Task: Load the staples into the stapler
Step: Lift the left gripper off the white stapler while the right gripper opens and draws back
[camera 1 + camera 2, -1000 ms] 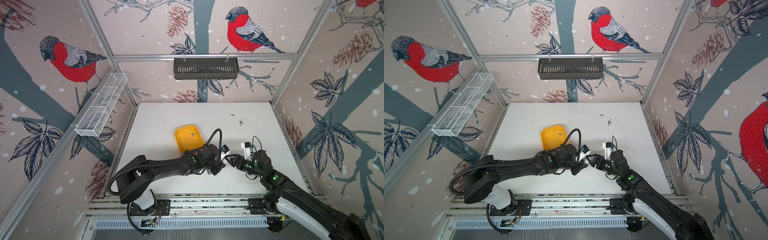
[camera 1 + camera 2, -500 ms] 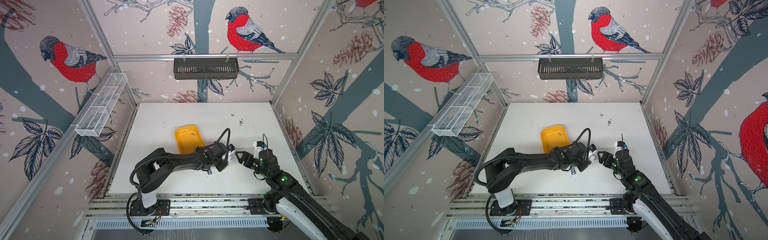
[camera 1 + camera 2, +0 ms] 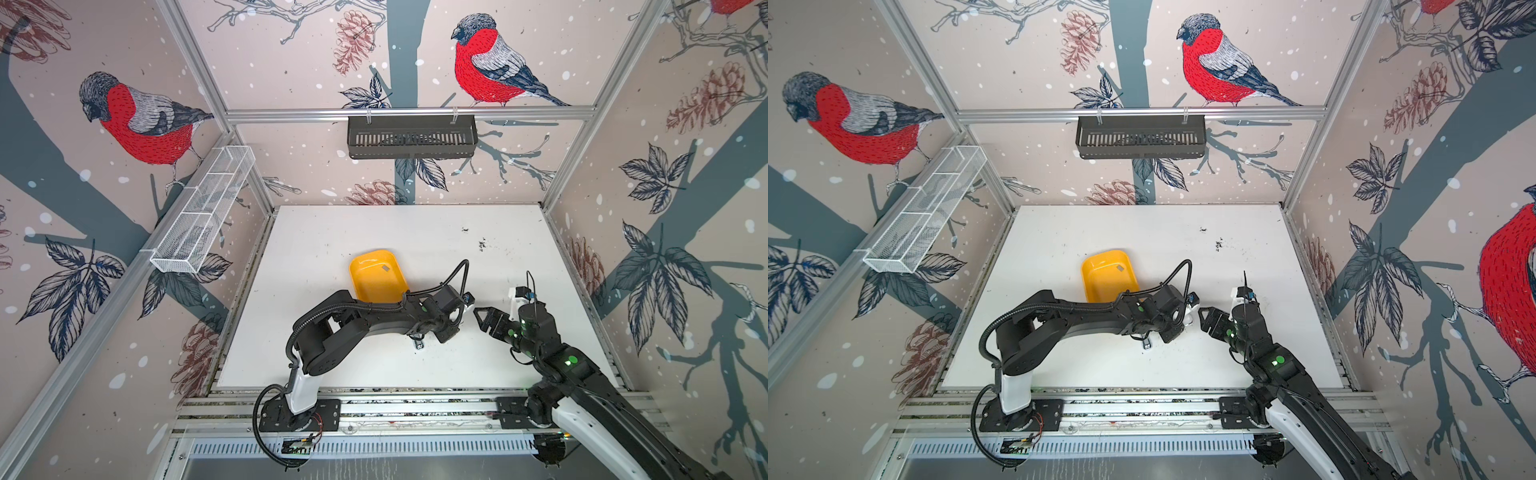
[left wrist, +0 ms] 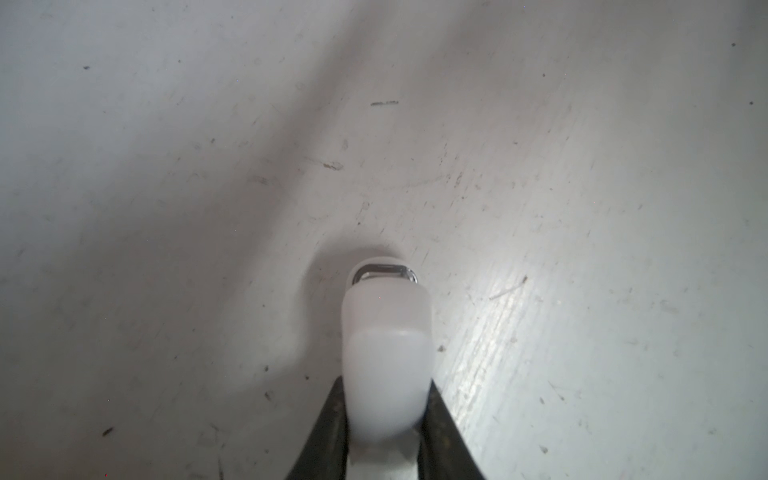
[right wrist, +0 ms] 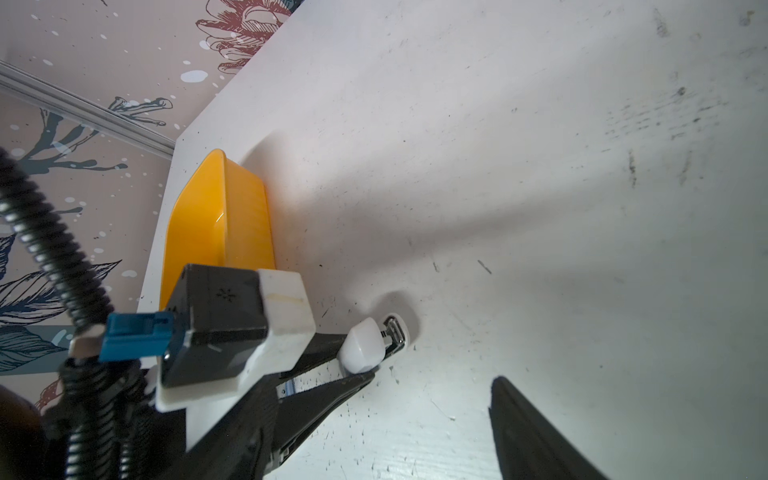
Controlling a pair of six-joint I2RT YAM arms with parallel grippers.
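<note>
Two jobs: left end effector [image 4: 385,390], clamped on the stapler [image 4: 386,328], should keep it steady at the tabletop [image 3: 332,249]; right end effector [image 3: 480,319], open and empty, should fetch staples [image 3: 385,269] from the tray [image 3: 358,276].

The white table [image 3: 332,249] fills the lower middle of both top views, a rectangle whose near edge runs along a metal rail [image 3: 415,405]. Its surface is scuffed, and the left wrist view shows fine scratches across it. A yellow tray [image 3: 374,284] sits flat on it just left of centre, with its lower end hidden. Toward the upper right of the table lie small clusters of dark specks [image 3: 482,244], well apart from the tray. Short dark marks [image 4: 384,102] show close up. At the lower centre of the right wrist view the white stapler [image 5: 363,345] points nose-down at the table. Its metal nose meets its own shadow, but whether it touches cannot be told.
</note>
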